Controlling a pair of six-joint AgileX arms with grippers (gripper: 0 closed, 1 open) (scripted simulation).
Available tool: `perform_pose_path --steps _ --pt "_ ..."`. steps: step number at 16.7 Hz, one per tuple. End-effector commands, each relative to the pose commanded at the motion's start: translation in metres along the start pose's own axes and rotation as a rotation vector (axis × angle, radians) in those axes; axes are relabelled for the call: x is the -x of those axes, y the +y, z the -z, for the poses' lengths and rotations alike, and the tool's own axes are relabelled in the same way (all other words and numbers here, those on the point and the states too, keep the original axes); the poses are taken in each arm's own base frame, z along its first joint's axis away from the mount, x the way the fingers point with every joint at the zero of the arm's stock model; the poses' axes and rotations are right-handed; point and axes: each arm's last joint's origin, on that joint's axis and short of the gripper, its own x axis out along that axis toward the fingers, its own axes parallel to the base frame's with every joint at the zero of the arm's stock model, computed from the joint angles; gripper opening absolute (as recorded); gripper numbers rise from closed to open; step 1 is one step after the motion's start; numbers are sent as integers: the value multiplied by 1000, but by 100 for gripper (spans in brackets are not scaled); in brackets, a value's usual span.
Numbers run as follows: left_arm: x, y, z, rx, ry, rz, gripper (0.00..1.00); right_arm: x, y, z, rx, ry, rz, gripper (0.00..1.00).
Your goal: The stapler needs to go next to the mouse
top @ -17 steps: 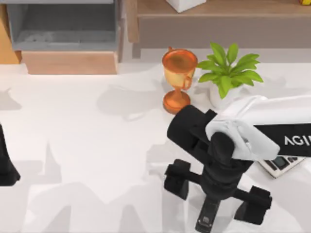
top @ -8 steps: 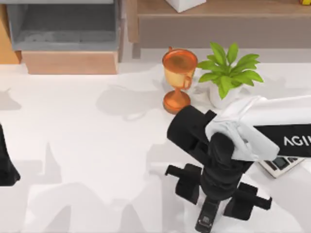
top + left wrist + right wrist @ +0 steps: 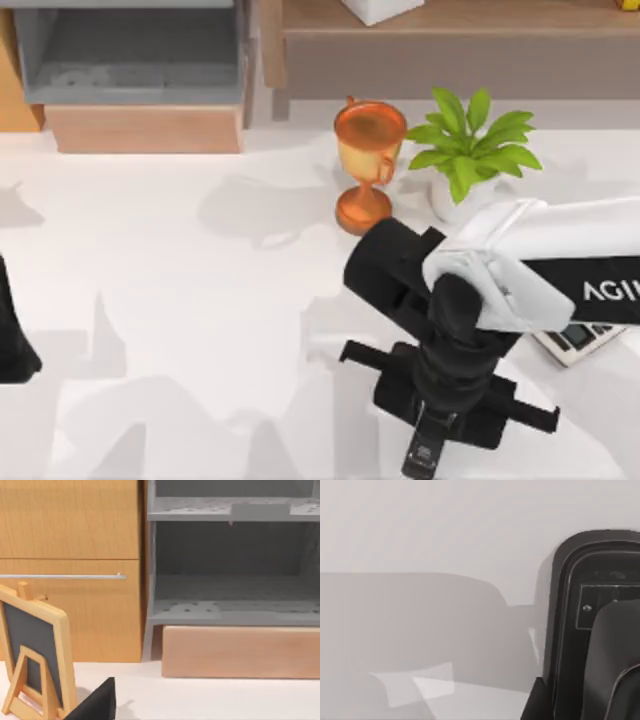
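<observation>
Black stapler (image 3: 427, 452) lies at the table's (image 3: 200, 330) near edge, right of centre, beneath the right gripper (image 3: 447, 405). Its fingers are closed against the stapler's sides. Calculator (image 3: 578, 340) sits just right of the arm. Left gripper (image 3: 12, 345) rests at the left edge; finger state cannot be told.

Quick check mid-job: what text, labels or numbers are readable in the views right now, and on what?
"AGI", white letters cut off by the picture's edge, on the black band of the right arm in the top view.
Calculator keys and display, beside that arm: too small to read.
Stapler under the right tool: no readable marking.
</observation>
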Motion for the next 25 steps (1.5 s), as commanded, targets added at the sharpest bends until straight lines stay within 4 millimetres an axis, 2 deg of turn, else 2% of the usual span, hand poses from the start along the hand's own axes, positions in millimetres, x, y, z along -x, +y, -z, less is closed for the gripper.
perform_pose_path --steps 7,13,18,21,23,25 --pt "0 0 0 0 0 0 100 2 0 -1 -2 -2 -4 0" --pt "0 0 0 0 0 0 100 30 0 0 -2 0 0 0" --pt "0 0 0 0 0 0 100 31 -1 -4 -7 -2 -3 0" --pt "0 0 0 0 0 0 100 42 -9 -32 -42 -13 -8 0" --pt "0 0 0 0 0 0 100 51 -22 -64 -83 -19 -5 0" --pt "0 0 0 0 0 0 100 60 -44 -106 -141 -23 4 0"
